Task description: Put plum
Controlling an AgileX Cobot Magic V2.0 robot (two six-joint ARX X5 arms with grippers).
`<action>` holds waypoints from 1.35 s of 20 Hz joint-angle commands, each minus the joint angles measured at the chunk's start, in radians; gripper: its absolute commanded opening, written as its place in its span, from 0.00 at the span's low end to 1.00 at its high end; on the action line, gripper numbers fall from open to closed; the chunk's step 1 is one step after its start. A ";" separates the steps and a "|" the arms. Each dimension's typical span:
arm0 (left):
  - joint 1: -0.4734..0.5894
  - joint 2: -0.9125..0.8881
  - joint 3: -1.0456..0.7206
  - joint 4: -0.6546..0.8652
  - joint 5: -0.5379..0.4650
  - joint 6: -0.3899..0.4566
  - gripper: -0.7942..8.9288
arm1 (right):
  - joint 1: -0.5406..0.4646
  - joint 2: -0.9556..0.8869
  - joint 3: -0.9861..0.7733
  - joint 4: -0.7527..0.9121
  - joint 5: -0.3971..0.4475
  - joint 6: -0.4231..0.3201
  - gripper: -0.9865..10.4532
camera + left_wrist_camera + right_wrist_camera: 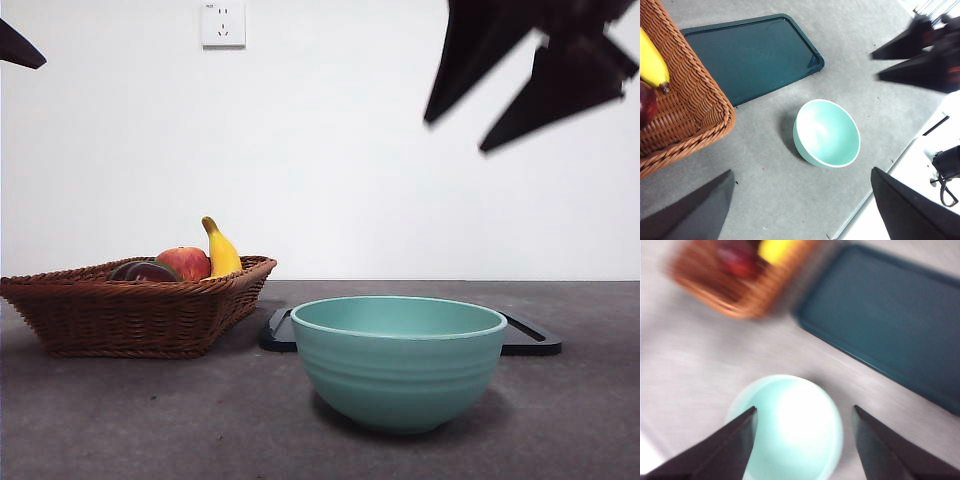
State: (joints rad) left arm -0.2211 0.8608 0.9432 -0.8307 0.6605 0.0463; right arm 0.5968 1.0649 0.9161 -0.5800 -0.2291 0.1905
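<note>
so, near to far:
bowl (400,360): pale green, lower middle of the front view, nearest the camera; it looks empty, likely the place meant for the fruit.
tray (532,340): dark, flat, just behind the bowl, bare where it shows.
basket (120,315): wicker, left of the frame, holding the fruit together.
plum (150,272): dark maroon, low in the basket beside the apple (185,263) and the banana (221,250); not yet touched.
right gripper (530,85): blurred, upper right of the frame, high above the bowl; jaws part open, holding nothing.
left gripper (800,210): parked high, a black tip at the upper left of the front view; jaws wide apart, nothing between them.
</note>
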 commanded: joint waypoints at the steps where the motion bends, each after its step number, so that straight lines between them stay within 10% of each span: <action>1: -0.003 0.005 0.011 0.009 0.006 0.016 0.53 | 0.009 -0.052 0.016 -0.023 -0.074 -0.013 0.35; 6: -0.003 0.005 0.011 0.008 0.006 0.016 0.53 | 0.010 -0.145 0.016 -0.150 -0.199 -0.027 0.35; 17: -0.003 0.005 0.011 0.008 0.006 0.016 0.51 | 0.010 -0.159 0.016 -0.177 -0.190 -0.046 0.35; 21: -0.003 0.005 0.011 0.008 0.006 0.017 0.11 | 0.010 -0.159 0.016 -0.180 -0.190 -0.051 0.09; 27: -0.003 0.005 0.011 0.008 0.006 0.016 0.09 | 0.010 -0.159 0.016 -0.176 -0.190 -0.068 0.09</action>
State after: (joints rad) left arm -0.2211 0.8608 0.9432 -0.8303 0.6605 0.0471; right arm 0.5968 0.8982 0.9188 -0.7666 -0.4191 0.1349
